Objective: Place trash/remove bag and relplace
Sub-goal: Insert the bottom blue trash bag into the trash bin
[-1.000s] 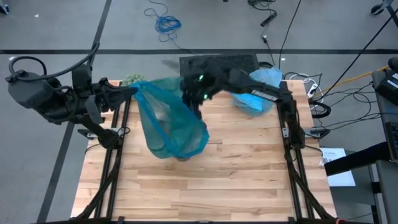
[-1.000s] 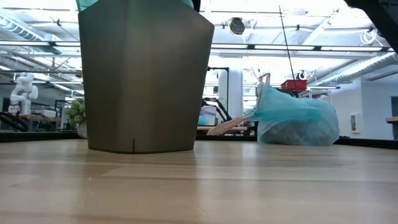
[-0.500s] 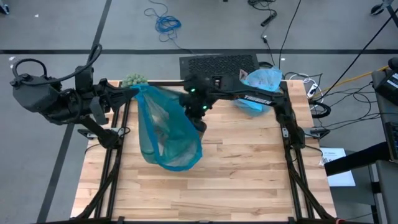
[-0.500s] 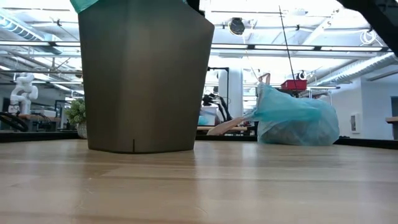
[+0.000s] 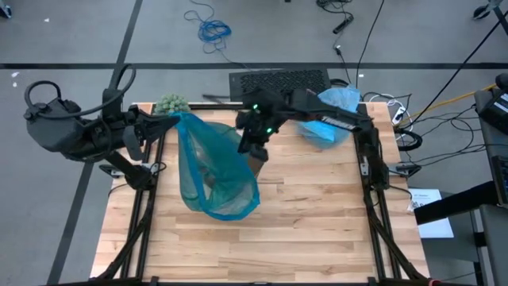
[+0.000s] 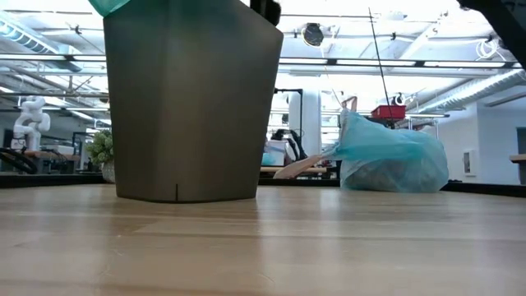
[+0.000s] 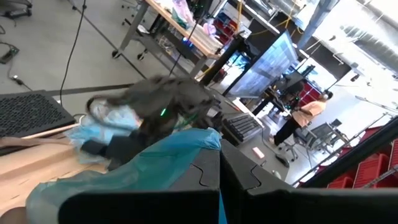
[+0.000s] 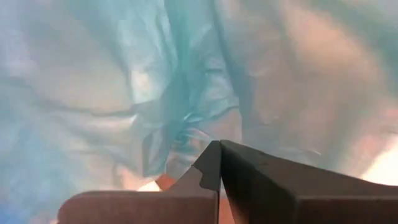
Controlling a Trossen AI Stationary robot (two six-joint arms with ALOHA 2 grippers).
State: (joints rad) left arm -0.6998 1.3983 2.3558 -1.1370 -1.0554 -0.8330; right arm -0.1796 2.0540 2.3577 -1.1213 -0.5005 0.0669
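Two grippers, left [image 5: 169,119] and right [image 5: 252,147], only the left clamped shut on teal bag [image 5: 214,171] rim, stretched over grey bin [image 6: 189,107].

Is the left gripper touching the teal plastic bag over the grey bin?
Touching. In the left wrist view, the left gripper is shut on an edge of the teal plastic bag; the high view shows the bag stretched toward it.

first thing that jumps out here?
The teal-green bag stretched over the grey bin mid-table, held by the left gripper at its far-left edge, the right gripper shut at its right side, not gripping the plastic. Behind, a light-blue bag sits filled at the far right corner.
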